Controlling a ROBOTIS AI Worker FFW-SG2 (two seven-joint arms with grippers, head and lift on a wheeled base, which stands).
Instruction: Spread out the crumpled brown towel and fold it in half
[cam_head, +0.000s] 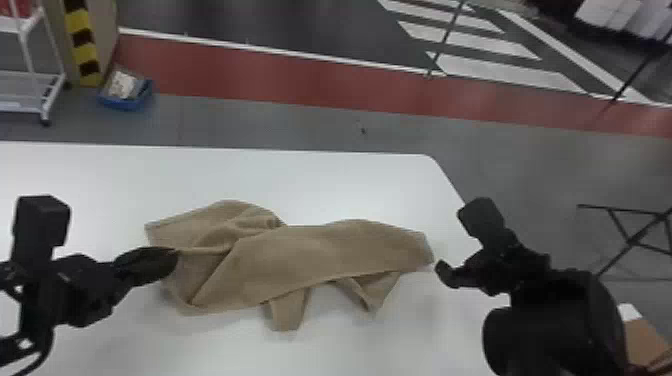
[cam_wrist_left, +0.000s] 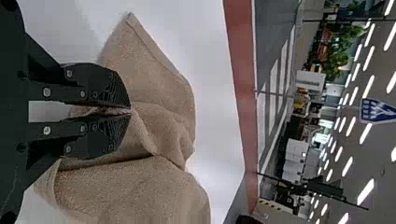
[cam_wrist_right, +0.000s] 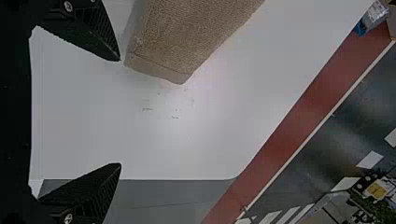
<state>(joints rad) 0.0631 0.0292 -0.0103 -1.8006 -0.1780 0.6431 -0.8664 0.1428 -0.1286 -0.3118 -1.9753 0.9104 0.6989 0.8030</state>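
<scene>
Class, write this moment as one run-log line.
left gripper: jaws shut on brown towel | right gripper: jaws open, by towel's right end | towel: crumpled on table | spreading: unfinished

White table (cam_head: 350, 182); blue bin (cam_head: 126, 102) near white cart (cam_head: 27, 107)

Ceiling lights (cam_wrist_left: 365, 192) glow; glare brightens the table (cam_wrist_right: 187, 135).

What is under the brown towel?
The brown towel lies on the white table, and two of its own flaps poke out beneath the near edge. The tabletop it covers is hidden.
</scene>
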